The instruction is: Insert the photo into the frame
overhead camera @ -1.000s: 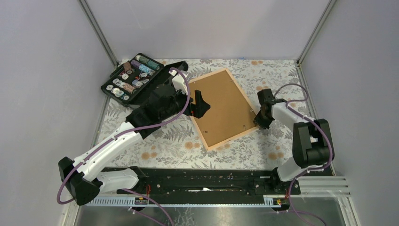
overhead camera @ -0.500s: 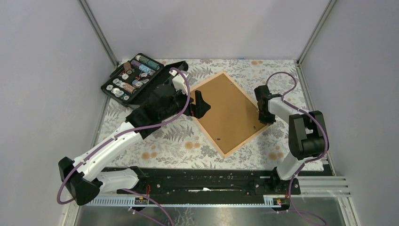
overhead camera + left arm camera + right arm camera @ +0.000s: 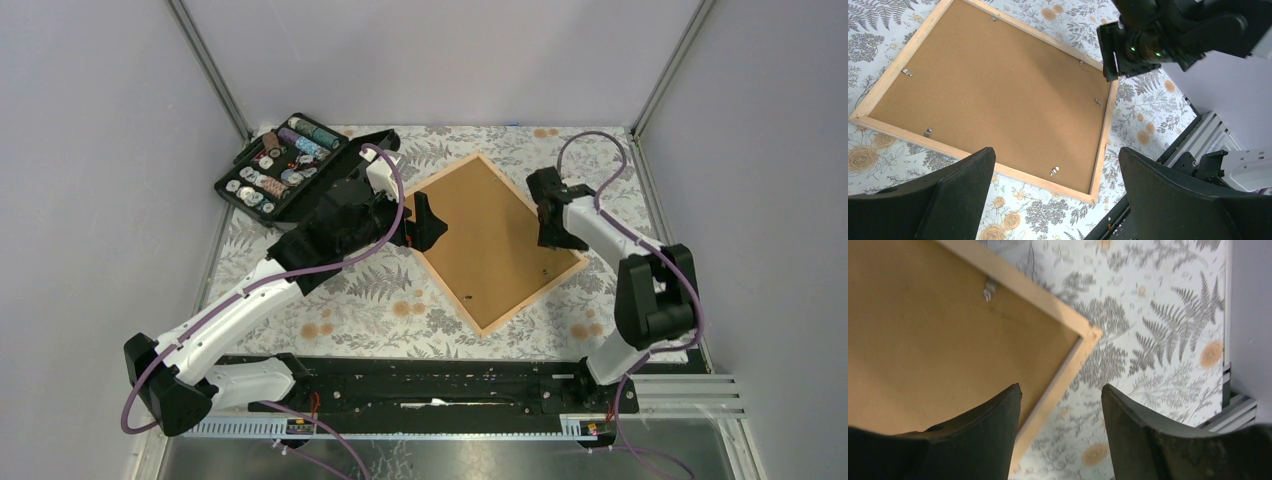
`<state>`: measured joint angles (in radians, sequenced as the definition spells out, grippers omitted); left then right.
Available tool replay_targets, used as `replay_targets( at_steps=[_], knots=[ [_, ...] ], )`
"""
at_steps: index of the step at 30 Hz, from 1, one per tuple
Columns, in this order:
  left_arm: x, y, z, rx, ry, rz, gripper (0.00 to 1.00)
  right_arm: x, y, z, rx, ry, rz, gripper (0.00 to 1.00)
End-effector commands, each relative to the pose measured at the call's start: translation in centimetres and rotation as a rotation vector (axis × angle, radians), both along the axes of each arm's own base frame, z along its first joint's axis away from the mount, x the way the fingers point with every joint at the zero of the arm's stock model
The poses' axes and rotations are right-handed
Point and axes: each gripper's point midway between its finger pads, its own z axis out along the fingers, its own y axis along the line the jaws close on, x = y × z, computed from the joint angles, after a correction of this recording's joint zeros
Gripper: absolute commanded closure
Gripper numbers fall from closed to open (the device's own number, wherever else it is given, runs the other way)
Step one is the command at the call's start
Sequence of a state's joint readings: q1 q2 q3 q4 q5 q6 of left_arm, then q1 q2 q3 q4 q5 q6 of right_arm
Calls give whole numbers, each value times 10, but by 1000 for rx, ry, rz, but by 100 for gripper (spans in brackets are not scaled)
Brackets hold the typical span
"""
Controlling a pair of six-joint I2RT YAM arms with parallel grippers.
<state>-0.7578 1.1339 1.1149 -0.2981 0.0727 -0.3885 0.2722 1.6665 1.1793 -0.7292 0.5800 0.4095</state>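
The frame of pale wood lies face down on the flowered cloth, turned like a diamond, with the brown backing board in it, held by small metal clips. The photo is not visible. My left gripper is open and empty above the frame's left side; in its wrist view the frame's edge shows below. My right gripper is open and straddles the frame's right edge, one finger over the board; whether it touches the frame I cannot tell.
An open black case with spools and round pieces stands at the back left. Grey walls close in the back and sides. A black rail runs along the near edge. The right arm's wrist shows in the left wrist view.
The frame has turned counter-clockwise, its near end swinging right. My right gripper has moved up and back along the frame's right edge. The left arm has not moved.
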Motion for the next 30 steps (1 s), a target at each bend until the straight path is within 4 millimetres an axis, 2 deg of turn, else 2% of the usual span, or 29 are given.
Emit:
replay_targets(
  at_steps=[1, 2, 3, 4, 5, 7, 10, 11, 15, 20, 21, 22, 24, 25, 29, 30],
  knots=[
    [0, -1, 19, -43, -46, -14, 1, -41, 19, 8, 184, -15, -11, 33],
    [0, -1, 19, -45, -46, -17, 1, -47, 30, 11, 262, -51, 0, 36],
    [-1, -1, 20, -45, -45, -19, 1, -52, 37, 8, 320, -73, -14, 46],
    [-1, -2, 19, -46, -43, -20, 1, -62, 41, 0, 363, -72, -40, 54],
    [-2, -3, 20, -49, -44, -25, 1, -67, 47, -5, 409, -82, -67, 57],
    [-3, -4, 21, -53, -41, -34, 1, -79, 58, -20, 487, -64, -134, 55],
    [-4, -5, 21, -57, -38, -37, 1, -92, 74, -42, 585, -4, -237, 39],
    [-3, -4, 21, -56, -37, -36, 1, -95, 75, -48, 585, 13, -258, 38],
    [-4, -3, 23, -60, -43, -33, 1, -92, 67, -66, 531, 24, -313, 38],
    [-4, -1, 25, -62, -52, -26, 1, -92, 64, -81, 500, 59, -338, 46],
    [-4, -1, 25, -62, -51, -26, 1, -91, 63, -82, 494, 63, -336, 51],
    [-5, -1, 26, -62, -51, -27, 1, -91, 61, -83, 480, 67, -322, 61],
    [-5, -1, 27, -67, -52, -31, 1, -91, 53, -84, 431, 85, -262, 97],
    [-6, -1, 28, -70, -53, -34, 1, -90, 43, -82, 374, 85, -241, 100],
    [-8, -2, 30, -78, -52, -46, 1, -79, 1, -67, 135, 32, -180, 100],
    [-9, -3, 30, -80, -52, -50, 1, -74, -2, -64, 114, 22, -140, 100]
  ],
)
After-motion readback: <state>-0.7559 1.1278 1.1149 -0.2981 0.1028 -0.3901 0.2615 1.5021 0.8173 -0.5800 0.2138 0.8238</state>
